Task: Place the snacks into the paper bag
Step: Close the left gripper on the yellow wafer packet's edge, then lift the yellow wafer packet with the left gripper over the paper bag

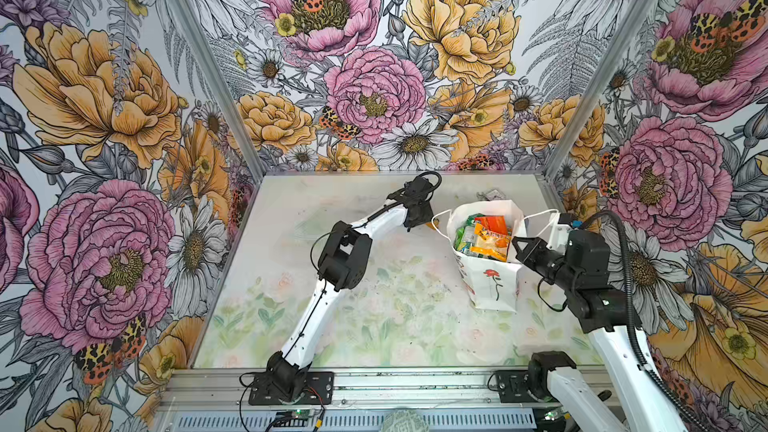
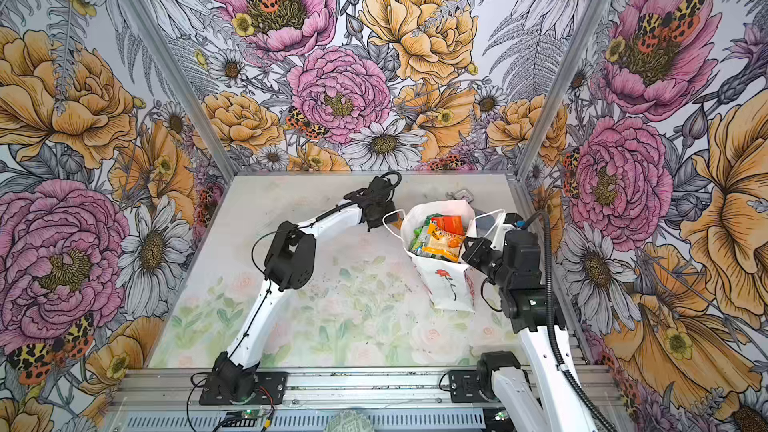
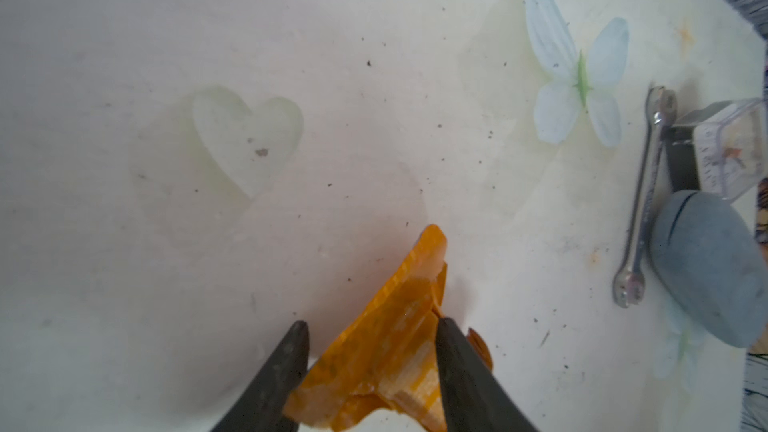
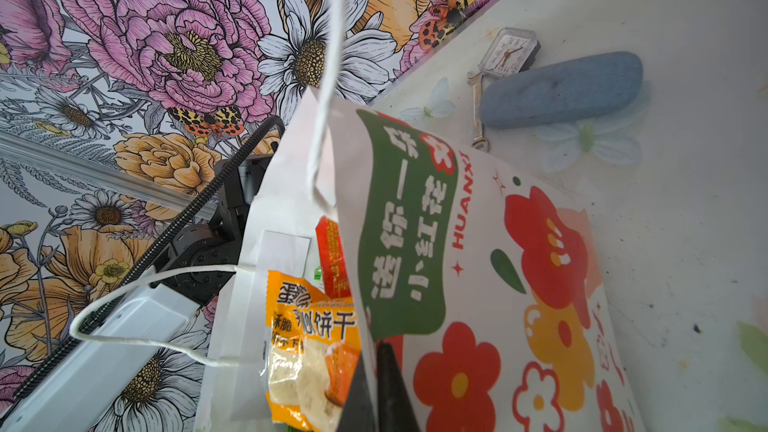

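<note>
One orange snack [image 3: 386, 351] between left fingers [image 3: 461, 367]; one paper bag [image 1: 494, 284].

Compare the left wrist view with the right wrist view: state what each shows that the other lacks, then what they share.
Only the left wrist view: an orange packet between the left tool's open fingers, and a faint heart print on the table.
Only the right wrist view: the bag, its side wall gripped by the right tool, snacks inside it, and a cord handle.
Both: the wrench, the clock and the grey lump, lying close together on the table.
</note>
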You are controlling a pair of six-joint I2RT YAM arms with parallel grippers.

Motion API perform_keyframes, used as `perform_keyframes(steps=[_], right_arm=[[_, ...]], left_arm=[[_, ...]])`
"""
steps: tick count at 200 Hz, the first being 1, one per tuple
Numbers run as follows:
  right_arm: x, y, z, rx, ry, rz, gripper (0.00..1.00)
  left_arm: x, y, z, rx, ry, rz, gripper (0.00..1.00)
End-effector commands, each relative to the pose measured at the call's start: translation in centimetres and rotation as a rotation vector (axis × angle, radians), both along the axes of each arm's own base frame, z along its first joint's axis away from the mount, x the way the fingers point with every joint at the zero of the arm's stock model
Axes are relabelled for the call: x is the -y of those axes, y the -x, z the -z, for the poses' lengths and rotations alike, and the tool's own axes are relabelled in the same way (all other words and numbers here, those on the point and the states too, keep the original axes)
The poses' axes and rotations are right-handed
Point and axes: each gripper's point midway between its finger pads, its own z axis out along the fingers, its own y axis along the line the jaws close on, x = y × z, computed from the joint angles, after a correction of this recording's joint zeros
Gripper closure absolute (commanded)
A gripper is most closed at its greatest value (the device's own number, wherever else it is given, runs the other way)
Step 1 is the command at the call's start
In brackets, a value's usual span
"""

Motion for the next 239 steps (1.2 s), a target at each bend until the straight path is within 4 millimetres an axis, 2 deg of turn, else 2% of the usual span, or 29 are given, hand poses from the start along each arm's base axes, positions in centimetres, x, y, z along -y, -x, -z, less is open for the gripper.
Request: perform_keyframes(steps=[1,33,66,118,159,203,239], right_arm=[[-0.4,0.4,0.2,-0.005,0.0,-0.026,1.0],[-0.4,0.5,0.1,0.0,0.0,-0.026,1.0],[-0.4,0.5,0.3,-0.006,-0.004,-0.025,1.0],[-0.4,0.5,0.3,-0.006,-0.002,-0.026,1.0],[-0.4,0.6,0.2,-0.004,-0.002,-0.027,1.0],[-0.5,0.6,0.1,-0.001,-0.007,-0.026,1.0],[-0.4,0.5,0.1,-0.004,-0.006,-0.024,1.0]], left_arm=[[-2.4,2.0,2.9,-0.063,-0.152,0.001,0.62],[-3.3,2.6,3.4,-0.072,-0.184,-0.01,0.82],[-3.6,2.6,2.3,-0.034,-0.2,-0.015,1.0],[-4.7,2.9,-0.2,0.053,-0.159,-0.057,1.0],[-6.1,4.1,-1.8,0.099,-0.115,-0.083,1.0],[-8.0,6.6,-4.2,0.164,-0.046,-0.09,1.0],[-10.0,9.4,-6.0,0.211,-0.014,-0.103,1.0]])
